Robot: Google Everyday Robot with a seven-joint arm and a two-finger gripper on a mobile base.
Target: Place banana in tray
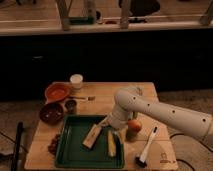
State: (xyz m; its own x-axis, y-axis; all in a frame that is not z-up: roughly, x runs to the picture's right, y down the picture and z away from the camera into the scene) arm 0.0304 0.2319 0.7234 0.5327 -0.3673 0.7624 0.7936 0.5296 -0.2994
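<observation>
Wooden table (100, 102): my gripper (113, 129), grip unreadable, hovers over tray (67, 150) holding banana (111, 143), tan block (93, 136); orange (134, 125), bowls (56, 92) alongside.

Banana (111, 143) lies lengthwise inside the tray (70, 151), right half, beside a tan block (92, 137). Gripper (114, 128) hangs low over the tray's right rim, just above the banana's upper end. Orange fruit (134, 125) sits on the table (105, 101) just right of the tray.
</observation>
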